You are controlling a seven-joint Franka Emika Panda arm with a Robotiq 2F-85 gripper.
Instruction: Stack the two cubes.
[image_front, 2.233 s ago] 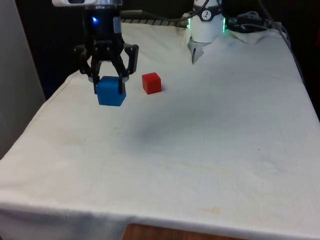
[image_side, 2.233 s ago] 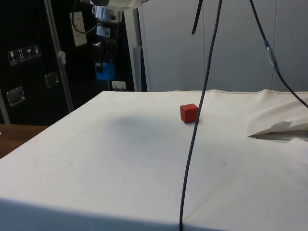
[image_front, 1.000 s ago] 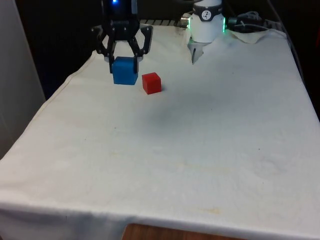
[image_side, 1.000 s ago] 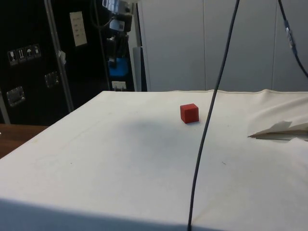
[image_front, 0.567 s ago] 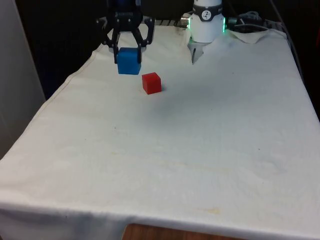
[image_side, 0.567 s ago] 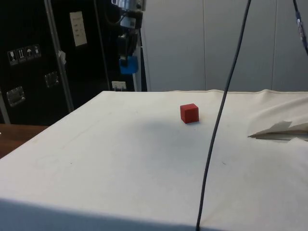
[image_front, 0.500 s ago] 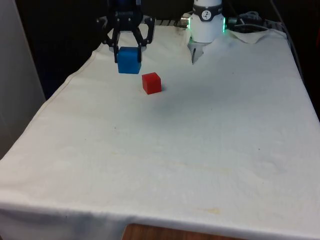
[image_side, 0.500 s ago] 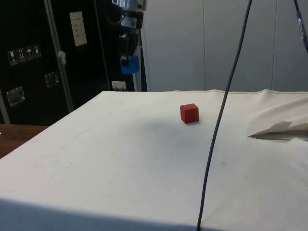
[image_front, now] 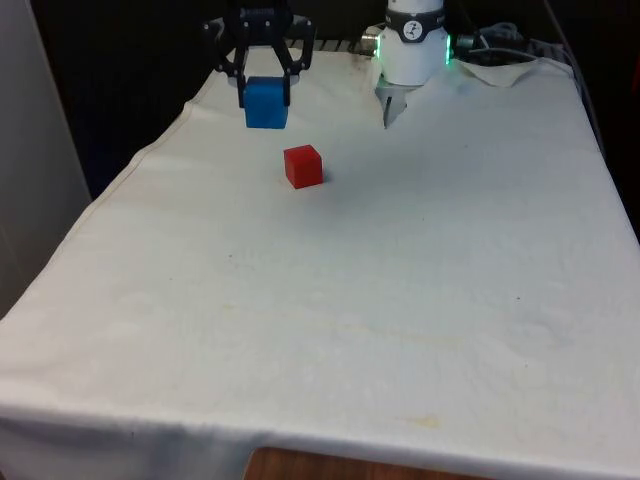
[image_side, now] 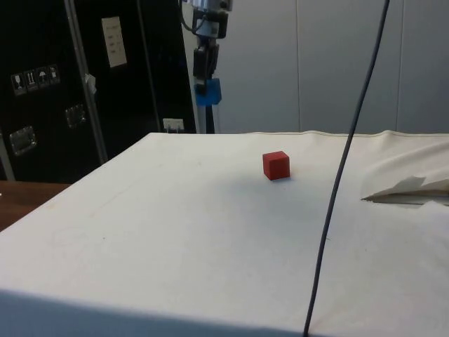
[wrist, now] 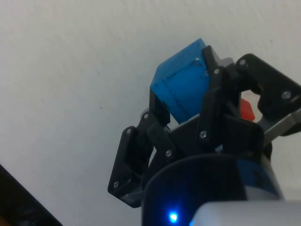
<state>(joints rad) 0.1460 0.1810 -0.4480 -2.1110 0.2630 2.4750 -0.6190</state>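
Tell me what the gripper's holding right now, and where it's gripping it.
The gripper holds the blue cube in the air, fingers clamped on two opposite side faces.

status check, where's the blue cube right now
Gripper shut on blue cube, held in the air. Red cube alone on the white cloth. Nothing between them.

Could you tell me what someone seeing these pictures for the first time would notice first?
Most striking is the blue cube held in the air by the black gripper, above the middle part of the table, towards the front view's left. Next comes the red cube, alone on the white cloth, a little farther from the front camera and not under the blue one.
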